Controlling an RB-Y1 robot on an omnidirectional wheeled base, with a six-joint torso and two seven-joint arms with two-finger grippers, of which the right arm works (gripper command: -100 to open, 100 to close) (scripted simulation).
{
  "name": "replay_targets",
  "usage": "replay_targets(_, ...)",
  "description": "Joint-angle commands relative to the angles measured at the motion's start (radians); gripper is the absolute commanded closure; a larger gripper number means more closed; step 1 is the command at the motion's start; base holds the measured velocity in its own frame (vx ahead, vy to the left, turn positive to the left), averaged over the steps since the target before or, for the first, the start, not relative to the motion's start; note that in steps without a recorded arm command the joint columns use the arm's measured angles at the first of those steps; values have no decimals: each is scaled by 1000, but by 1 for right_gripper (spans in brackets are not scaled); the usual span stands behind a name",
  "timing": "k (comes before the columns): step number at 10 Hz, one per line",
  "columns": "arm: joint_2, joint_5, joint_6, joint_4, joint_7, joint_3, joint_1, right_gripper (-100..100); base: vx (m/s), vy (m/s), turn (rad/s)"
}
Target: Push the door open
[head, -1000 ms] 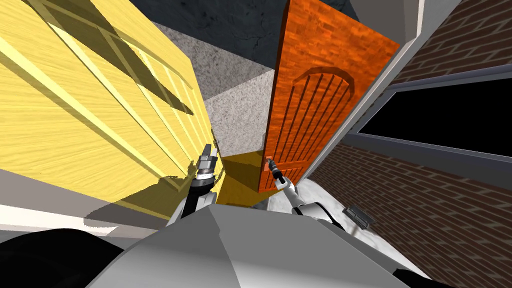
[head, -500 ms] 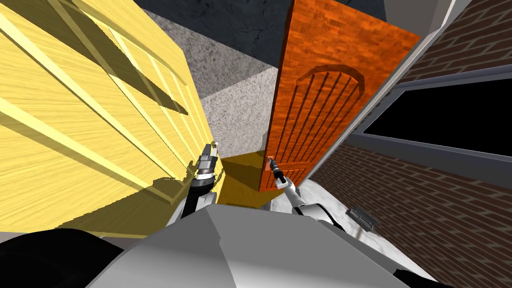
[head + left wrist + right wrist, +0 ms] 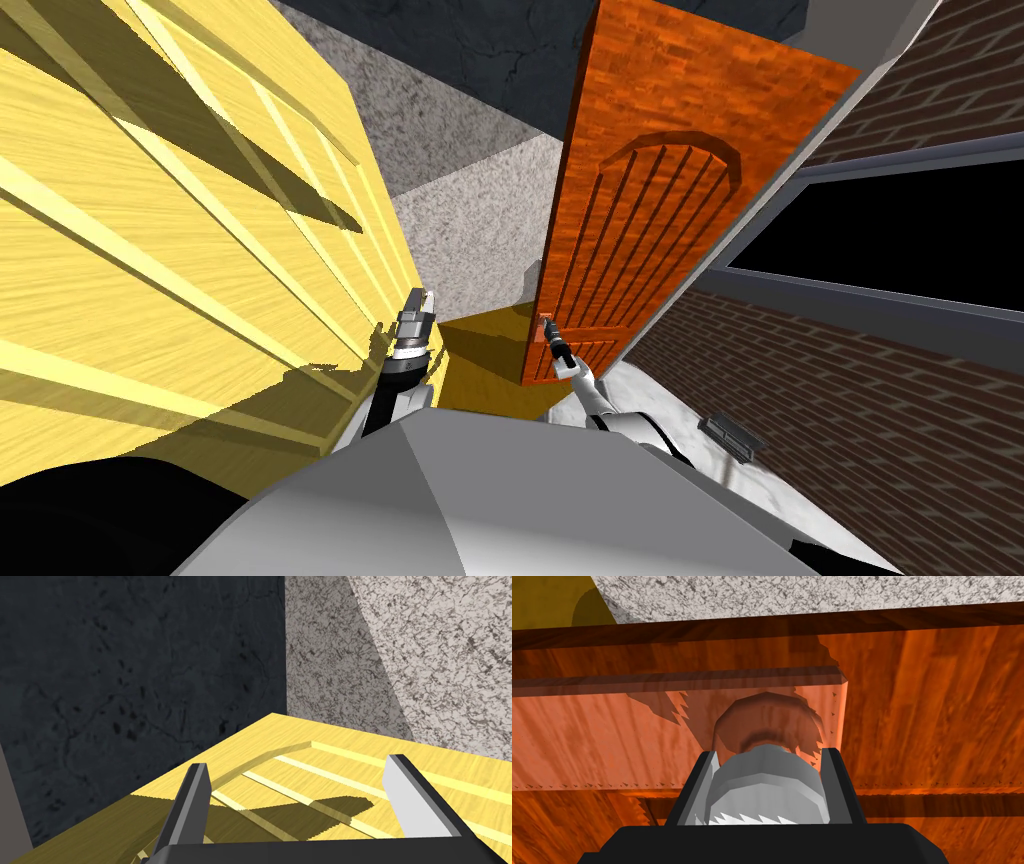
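Observation:
An orange-brown wooden door (image 3: 650, 200) with an arched slatted panel stands ajar ahead on the right, its free edge towards me. My right gripper (image 3: 546, 325) reaches that edge at handle height. In the right wrist view its fingers (image 3: 768, 753) are shut on a round grey knob (image 3: 764, 776), which sits on a rosette against the door face (image 3: 927, 706). My left gripper (image 3: 420, 300) is raised beside a yellow panelled door (image 3: 150, 250). It stands open (image 3: 300, 768) with nothing between its fingers, above the yellow panelling (image 3: 350, 766).
A speckled grey wall (image 3: 470, 230) shows through the gap between the two doors. The grey door frame (image 3: 760, 170) and a brick wall (image 3: 800, 400) with a black window area (image 3: 900, 230) run along the right. A small grey plate (image 3: 733, 432) lies low by the frame.
The orange door has swung a little further away to the right with my right gripper still on its knob. The view has shifted forward, and the yellow door has slid left.

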Motion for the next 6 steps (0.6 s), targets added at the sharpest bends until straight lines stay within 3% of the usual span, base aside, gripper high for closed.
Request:
replay_targets(1, -8, -10, 0, 16, 18, -28, -19, 100, 147, 140, -67)
replay_targets(6, -8, -34, 13, 21, 65, -86, -17, 100, 151, 144, -69)
